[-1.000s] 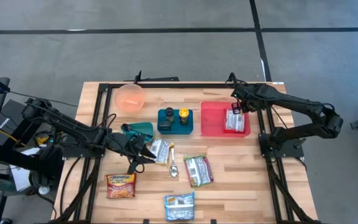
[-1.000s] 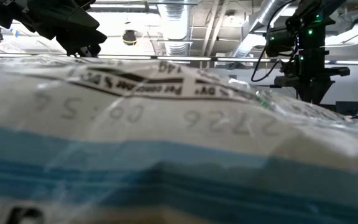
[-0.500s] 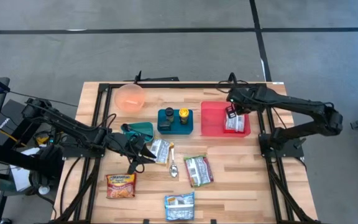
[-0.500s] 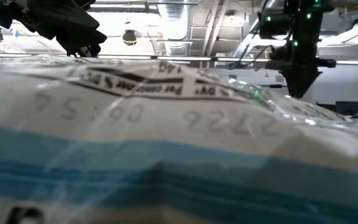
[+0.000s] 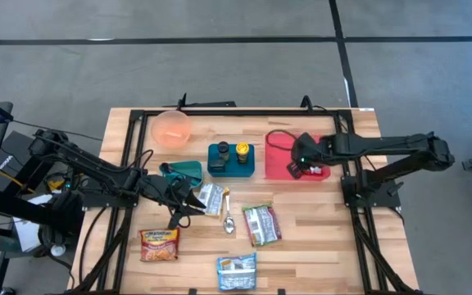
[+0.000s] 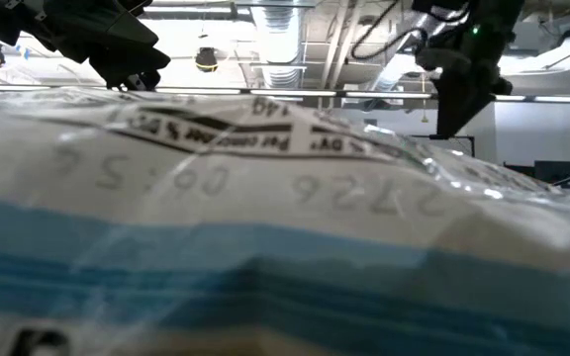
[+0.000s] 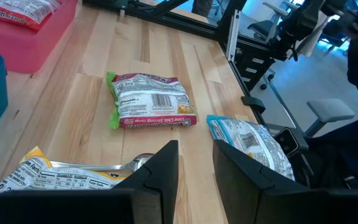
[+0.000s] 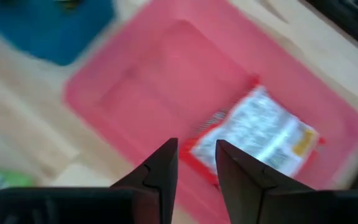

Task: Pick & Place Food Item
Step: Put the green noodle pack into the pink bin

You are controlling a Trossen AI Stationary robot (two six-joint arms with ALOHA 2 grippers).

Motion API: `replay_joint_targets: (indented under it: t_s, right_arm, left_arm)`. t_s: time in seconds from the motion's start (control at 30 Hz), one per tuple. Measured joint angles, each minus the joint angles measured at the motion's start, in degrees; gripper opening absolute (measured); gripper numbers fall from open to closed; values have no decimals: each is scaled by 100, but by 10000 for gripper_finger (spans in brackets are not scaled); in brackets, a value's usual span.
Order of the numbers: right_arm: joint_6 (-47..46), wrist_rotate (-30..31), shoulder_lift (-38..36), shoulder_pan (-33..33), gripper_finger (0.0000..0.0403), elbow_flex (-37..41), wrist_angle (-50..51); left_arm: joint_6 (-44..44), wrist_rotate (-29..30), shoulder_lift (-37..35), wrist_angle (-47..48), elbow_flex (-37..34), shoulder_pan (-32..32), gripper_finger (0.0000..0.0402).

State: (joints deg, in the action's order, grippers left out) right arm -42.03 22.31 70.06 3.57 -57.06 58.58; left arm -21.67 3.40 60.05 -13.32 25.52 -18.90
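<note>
Right end effector [image 5: 300, 156] over red bin [image 5: 279, 161], narrow gap, empty.
I see the snack packet [image 8: 263, 133] lying inside the bin; left end effector [image 5: 193, 202] beside another packet [image 5: 212, 197], slightly open, holding nothing.

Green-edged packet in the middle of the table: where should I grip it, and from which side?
The green-edged packet lies flat on the table, apart from the spoon and the blue packet, so come straight down from above. Pinch across its narrower width near the middle, or take a crimped end seam; a flat pouch probably offers little to grip from the side.
</note>
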Motion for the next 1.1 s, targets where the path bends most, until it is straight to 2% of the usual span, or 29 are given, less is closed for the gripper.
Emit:
replay_joint_targets:
  t_s: [0.33, 0.47, 0.7, 1.1]
  right_arm:
    - [77, -19, 7, -986, 102, 0, -937]
    - [237, -310, 7, -1185, 102, 79, -1382]
    - [510, -1186, 13, -1292, 102, 688, -2469]
    - [351, -1823, 15, -1047, 102, 1900, -3920]
  left_arm:
    - [2, 0, 0, 0, -2, 0, 95]
    - [1, 0, 2, 2, -2, 0, 95]
    - [0, 0, 0, 0, -2, 0, 95]
    - [2, 0, 0, 0, 0, -2, 95]
